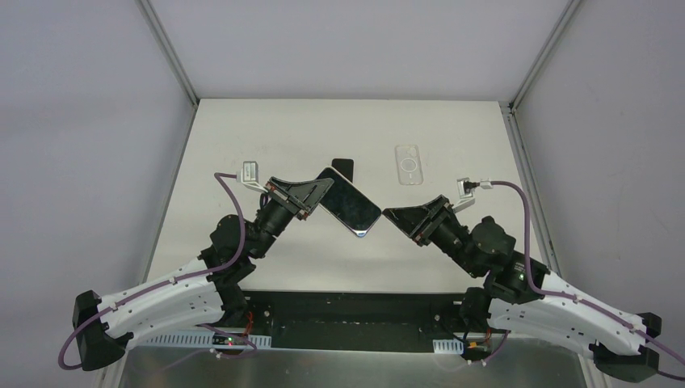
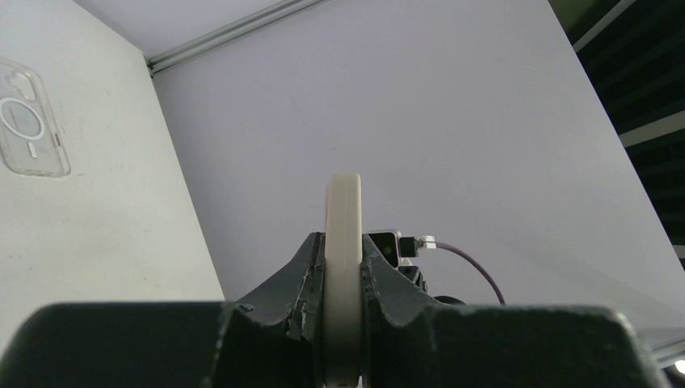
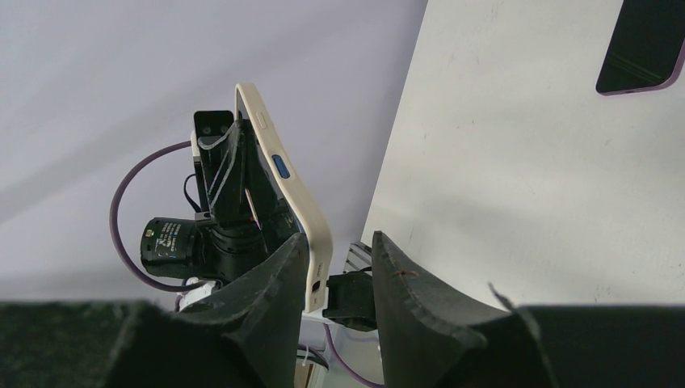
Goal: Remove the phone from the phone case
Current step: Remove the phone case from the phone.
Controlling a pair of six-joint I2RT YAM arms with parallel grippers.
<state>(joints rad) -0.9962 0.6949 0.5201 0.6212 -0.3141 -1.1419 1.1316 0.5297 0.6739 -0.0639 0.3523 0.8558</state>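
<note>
A phone in a cream case (image 1: 349, 202) is held in the air above the table, tilted, screen up. My left gripper (image 1: 311, 198) is shut on its upper left end. In the left wrist view the cream edge (image 2: 342, 242) stands upright, clamped in my left gripper (image 2: 342, 252). My right gripper (image 1: 396, 217) is open just right of the phone's lower corner. In the right wrist view the cased phone (image 3: 283, 178) ends beside the left finger of my right gripper (image 3: 339, 242), and a gap shows to the right finger.
A clear empty phone case (image 1: 409, 164) lies flat at the back right of the table, also in the left wrist view (image 2: 28, 121). A dark phone (image 1: 343, 167) lies on the table behind the held one, with its corner in the right wrist view (image 3: 642, 44).
</note>
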